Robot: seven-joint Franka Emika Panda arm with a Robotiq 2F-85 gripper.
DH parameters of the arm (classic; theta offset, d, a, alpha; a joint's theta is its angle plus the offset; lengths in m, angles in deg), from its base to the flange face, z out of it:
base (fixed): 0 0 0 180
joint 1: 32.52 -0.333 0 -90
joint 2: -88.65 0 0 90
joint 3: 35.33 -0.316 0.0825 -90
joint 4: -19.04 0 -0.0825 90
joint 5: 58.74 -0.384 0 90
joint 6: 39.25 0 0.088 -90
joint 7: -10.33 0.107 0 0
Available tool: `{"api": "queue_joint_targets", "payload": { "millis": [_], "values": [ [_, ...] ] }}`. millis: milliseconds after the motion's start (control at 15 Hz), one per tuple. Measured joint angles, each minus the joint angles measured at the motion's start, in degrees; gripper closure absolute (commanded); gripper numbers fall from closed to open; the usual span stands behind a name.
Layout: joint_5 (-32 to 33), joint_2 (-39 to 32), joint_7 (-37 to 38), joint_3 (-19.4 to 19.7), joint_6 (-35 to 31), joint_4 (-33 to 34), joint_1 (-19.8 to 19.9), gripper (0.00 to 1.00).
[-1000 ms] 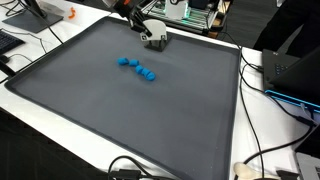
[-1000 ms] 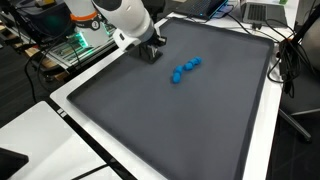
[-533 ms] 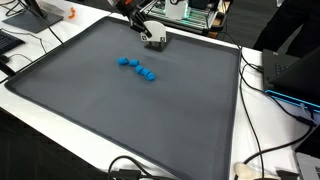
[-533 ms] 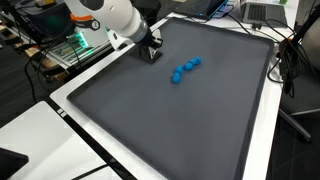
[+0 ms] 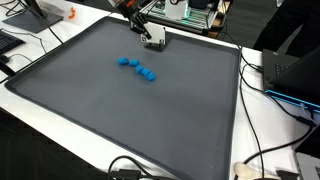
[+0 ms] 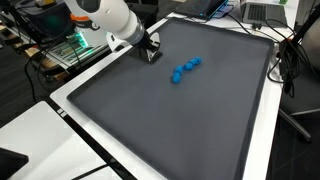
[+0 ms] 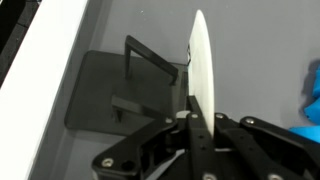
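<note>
My gripper (image 5: 152, 38) stands near the far edge of the dark grey mat (image 5: 120, 110), also seen in an exterior view (image 6: 150, 50). In the wrist view the jaws are shut on a thin white flat piece (image 7: 200, 75), seen edge-on and upright between the fingers (image 7: 192, 150). It shows as a white block at the gripper (image 5: 156, 43). A string of small blue pieces (image 5: 137, 67) lies on the mat a short way from the gripper, apart from it. It also shows in an exterior view (image 6: 185, 69) and at the right edge of the wrist view (image 7: 310, 100).
The mat lies on a white table (image 5: 60, 125). Cables (image 5: 262, 160) and a laptop (image 5: 290, 70) sit beside the mat. Electronics racks (image 6: 70, 50) stand behind the arm. The mat's raised border (image 7: 60, 70) is close to the gripper.
The arm has shifted a little towards the mat's edge, away from the blue pieces, with the white piece still held. The blue pieces have not moved.
</note>
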Motion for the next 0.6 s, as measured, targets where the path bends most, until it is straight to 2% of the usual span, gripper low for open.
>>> {"api": "queue_joint_targets", "payload": {
  "millis": [600],
  "values": [
    [-3.0,0.0,0.0,0.0,-3.0,-1.6,0.0,0.99]
  ]
}}
